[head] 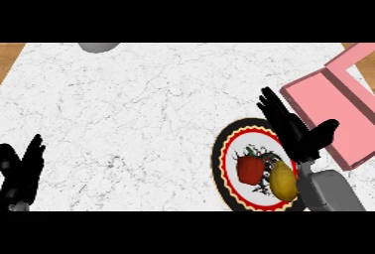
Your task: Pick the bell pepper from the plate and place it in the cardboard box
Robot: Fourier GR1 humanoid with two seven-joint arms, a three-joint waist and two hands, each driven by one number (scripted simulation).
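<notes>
Red bell pepper (250, 170) on the plate (224, 149), pink box (333, 106) to the right.
The pepper lies next to a yellow item on the red-and-black-rimmed plate; the open, shallow box sits tilted just beside it.

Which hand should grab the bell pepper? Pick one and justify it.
Right. The right hand hovers open over the plate, beside the bell pepper; the left hand rests open at the far left edge.

The right hand (296, 130) is black, with long thin fingers and a thick thumb. It sits on a grey forearm (331, 191) with a rounded, boxy shape. The left hand (18, 171) is black too.
</notes>
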